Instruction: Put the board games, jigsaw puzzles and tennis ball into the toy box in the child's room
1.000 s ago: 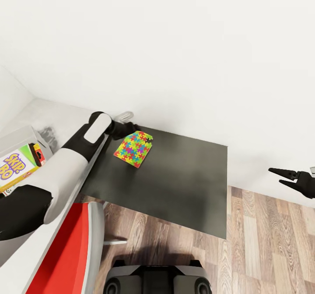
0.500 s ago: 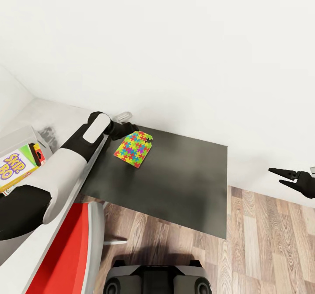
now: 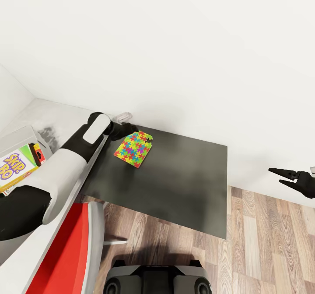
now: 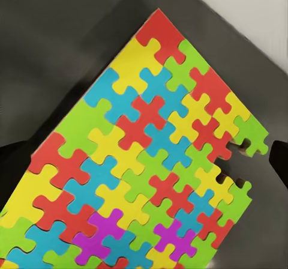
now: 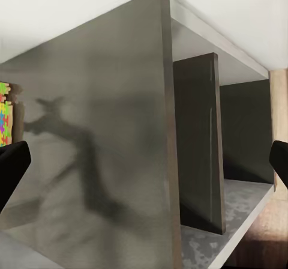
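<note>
One jigsaw puzzle [image 3: 133, 148], a bright multicoloured sheet, lies flat near the far left corner of the dark table [image 3: 183, 184]. My left gripper [image 3: 138, 132] hovers open at the puzzle's far edge. In the left wrist view the puzzle [image 4: 144, 161] spreads between two dark fingertips [image 4: 279, 161] set wide apart. At the far left stands the grey toy box [image 3: 19, 136] with a SKIP BO board game [image 3: 11, 166] in it. My right gripper [image 3: 275, 175] hangs open over the floor, right of the table, holding nothing.
A red chair [image 3: 65, 250] stands close at the lower left, beside my base [image 3: 153, 278]. A light grey surface [image 3: 52, 114] carries the toy box. White walls close the back. The right wrist view shows the dark tabletop and the open shelves beneath it. Wood-plank floor [image 3: 271, 241] lies on the right.
My left wrist has shifted very slightly at the puzzle's far edge. The puzzle and the right arm have not moved.
</note>
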`<state>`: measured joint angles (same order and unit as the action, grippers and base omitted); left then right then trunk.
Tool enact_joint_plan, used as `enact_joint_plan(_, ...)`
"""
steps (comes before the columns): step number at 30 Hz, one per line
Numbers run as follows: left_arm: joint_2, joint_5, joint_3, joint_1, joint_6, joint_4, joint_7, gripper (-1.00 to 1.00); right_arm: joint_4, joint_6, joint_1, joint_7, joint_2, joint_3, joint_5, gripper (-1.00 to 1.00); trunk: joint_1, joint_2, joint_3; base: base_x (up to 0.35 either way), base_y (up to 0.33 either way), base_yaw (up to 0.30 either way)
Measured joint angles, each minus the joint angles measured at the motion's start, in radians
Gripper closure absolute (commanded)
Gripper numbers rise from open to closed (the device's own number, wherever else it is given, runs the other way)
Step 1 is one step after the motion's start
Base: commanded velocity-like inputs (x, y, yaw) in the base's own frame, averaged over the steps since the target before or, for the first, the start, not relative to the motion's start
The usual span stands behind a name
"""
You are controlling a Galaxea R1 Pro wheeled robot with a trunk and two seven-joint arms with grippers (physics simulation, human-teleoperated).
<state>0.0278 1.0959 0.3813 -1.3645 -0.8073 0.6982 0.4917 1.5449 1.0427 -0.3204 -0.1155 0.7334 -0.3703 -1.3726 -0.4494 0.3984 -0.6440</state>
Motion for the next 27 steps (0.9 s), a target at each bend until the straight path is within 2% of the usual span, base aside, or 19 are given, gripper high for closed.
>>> enact_joint_plan(16, 0.009, -0.021, 0.002, 0.007, 0.001, -0.001, -0.001, -1.0, 0.0, 0.0, 0.0, 0.0, 0.0, 0.0, 0.0, -1.0, 0.0, 0.0, 0.0, 0.0, 0.0, 0.0)
enact_joint_plan(27, 0.013, -0.027, -0.001, 0.034, 0.004, -0.001, -0.008, -1.0, 0.001, 0.0, 0.0, 0.0, -0.002, 0.001, -0.001, -1.0, 0.0, 0.0, 0.0, 0.0, 0.0, 0.0)
